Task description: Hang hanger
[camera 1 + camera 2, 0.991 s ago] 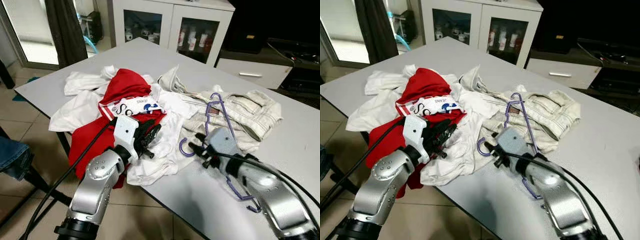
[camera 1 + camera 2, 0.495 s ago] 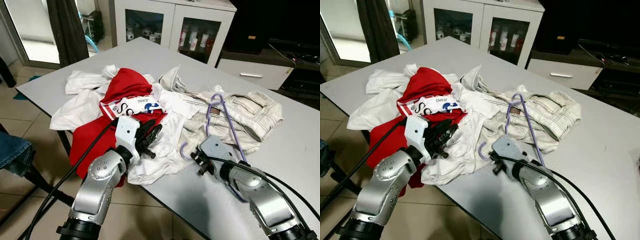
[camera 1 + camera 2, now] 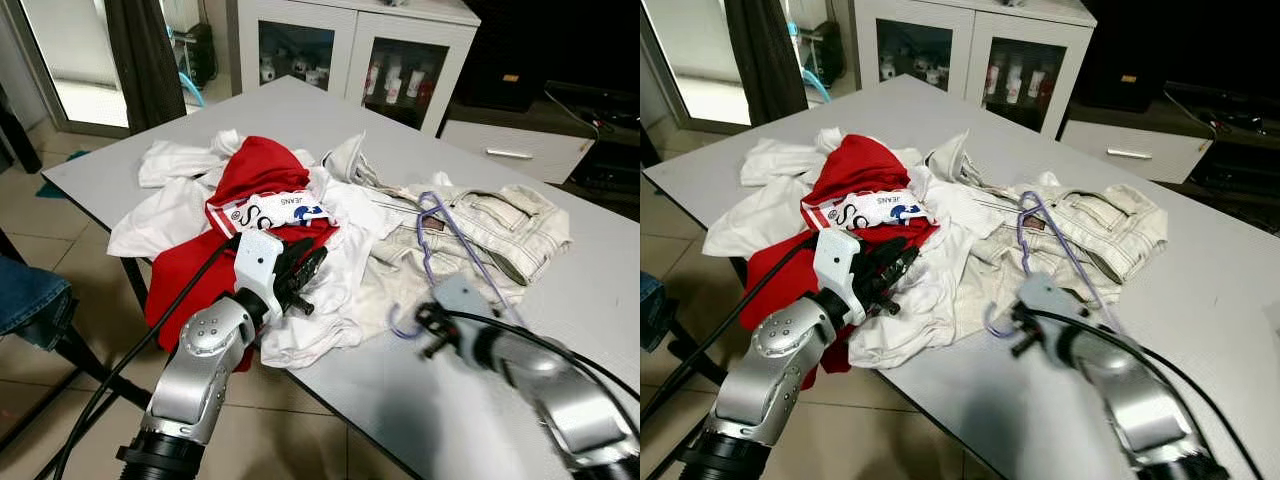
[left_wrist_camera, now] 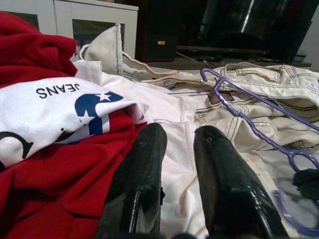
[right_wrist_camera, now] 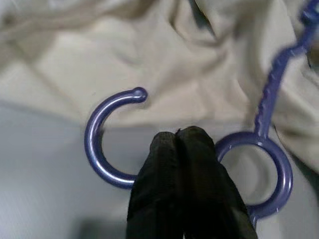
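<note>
Gripping: right gripper [image 5: 178,144] pinched tight on purple hanger [image 3: 447,240] neck beside hook; I lower it.
Left gripper [image 4: 174,164]: fingers slightly apart, empty, over white shirt [image 4: 174,107].

From my seat I count one bench [image 3: 600,290], and on it one purple hanger [image 3: 455,240]. The clothing heap gives me one red garment [image 3: 255,170], one pale denim jacket [image 3: 510,215], and one white piece printed with blue lettering [image 3: 275,212]. The remaining white cloth [image 3: 160,215] is too tangled for me to separate into a number. I see two silver arms, each ending in one pincer: the left pincer [image 3: 305,280] and the right pincer [image 3: 1020,335], so two pincers and four black fingers [image 4: 144,169] in all. Behind the bench stands one white cabinet [image 3: 350,45] with two glass doors, several bottles inside, too small to count.
</note>
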